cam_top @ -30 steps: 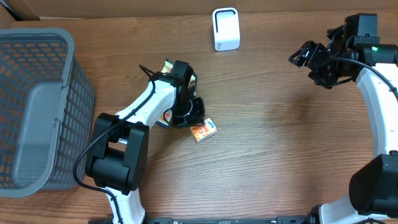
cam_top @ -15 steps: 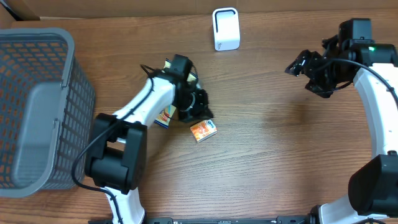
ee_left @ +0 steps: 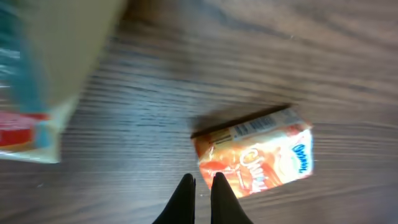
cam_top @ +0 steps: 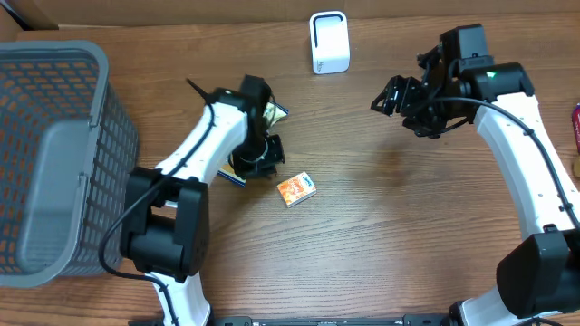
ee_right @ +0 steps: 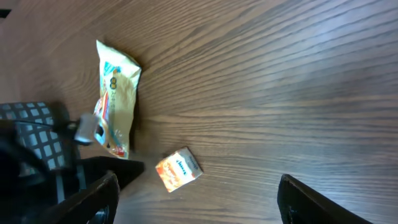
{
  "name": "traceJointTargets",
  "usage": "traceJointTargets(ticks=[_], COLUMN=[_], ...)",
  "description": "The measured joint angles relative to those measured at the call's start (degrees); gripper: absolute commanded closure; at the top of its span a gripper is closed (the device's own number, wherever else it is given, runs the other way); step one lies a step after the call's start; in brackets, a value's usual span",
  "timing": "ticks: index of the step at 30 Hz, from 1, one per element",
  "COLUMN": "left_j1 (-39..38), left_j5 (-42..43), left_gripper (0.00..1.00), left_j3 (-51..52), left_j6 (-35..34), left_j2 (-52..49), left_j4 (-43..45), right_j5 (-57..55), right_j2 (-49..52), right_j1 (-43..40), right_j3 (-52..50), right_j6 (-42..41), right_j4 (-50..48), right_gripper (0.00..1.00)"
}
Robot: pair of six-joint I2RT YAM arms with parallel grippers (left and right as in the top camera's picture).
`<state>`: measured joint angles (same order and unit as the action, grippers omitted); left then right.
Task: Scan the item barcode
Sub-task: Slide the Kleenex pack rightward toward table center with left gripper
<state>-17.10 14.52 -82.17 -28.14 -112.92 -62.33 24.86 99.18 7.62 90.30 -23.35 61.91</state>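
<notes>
Overhead view places the box (cam_top: 295, 189), small and orange, flat on the table (cam_top: 390, 235) near the centre, free of both arms. Left wrist view shows its printed orange and white face turned upward, with a strip of dark lines like a barcode along the side face away from the camera; the frame is blurred and the lines cannot be read. The left gripper (ee_left: 202, 190) has its fingers pressed together with nothing between them, and the tips sit at the box's lower left corner; whether they touch it cannot be told. A packet (cam_top: 270, 113), yellow with blue and red print, lies just beyond the box to the left, mostly covered by the left arm in the overhead view and well apart from the box in the right wrist view. The scanner (cam_top: 329, 42), white and upright, stands at the far edge of the table, well apart from the box. The right gripper (cam_top: 405, 104) hangs above bare wood right of the scanner, its fingers spread wide and holding nothing, with the box seen between them at a distance from its own camera. A grey mesh basket (cam_top: 54, 145) occupies the left end of the table.
</notes>
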Motion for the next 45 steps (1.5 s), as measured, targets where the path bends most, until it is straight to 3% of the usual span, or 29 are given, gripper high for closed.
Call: traceJointTargets(ticks=[12,21,29,36,39,45], left_j1=[-3.2,-8.1,-11.5,-12.5,-11.7,-3.7], left_j5=[6.8,13.0,14.0,12.9,12.7,10.3], left_gripper=[0.96,0.96,0.96,0.96,0.96,0.96], left_j3=[6.6,7.8,8.6,8.6,8.1,2.6], left_j6=[-2.0,-8.7,-17.5,-19.6,-18.0,-14.9], left_j2=[0.0,0.0,0.0,0.0,0.0,0.0], left_j4=[5.3,15.4,31.2,45.3,43.6,28.2], right_j5=[0.2,0.1,-0.3,-0.3,-0.4,-0.4], right_j2=[0.0,0.0,0.0,0.0,0.0,0.0], right_j1=[0.3,0.3,0.3,0.3,0.3,0.7], right_j3=[0.0,0.0,0.0,0.0,0.0,-1.8], right_j6=[-0.6,-0.6,-0.6,-0.6,-0.7,-2.6], right_j4=[0.2,0.6,1.4,2.6,4.1,5.2], right_gripper=[0.2,0.2,0.2,0.23,0.26,0.27])
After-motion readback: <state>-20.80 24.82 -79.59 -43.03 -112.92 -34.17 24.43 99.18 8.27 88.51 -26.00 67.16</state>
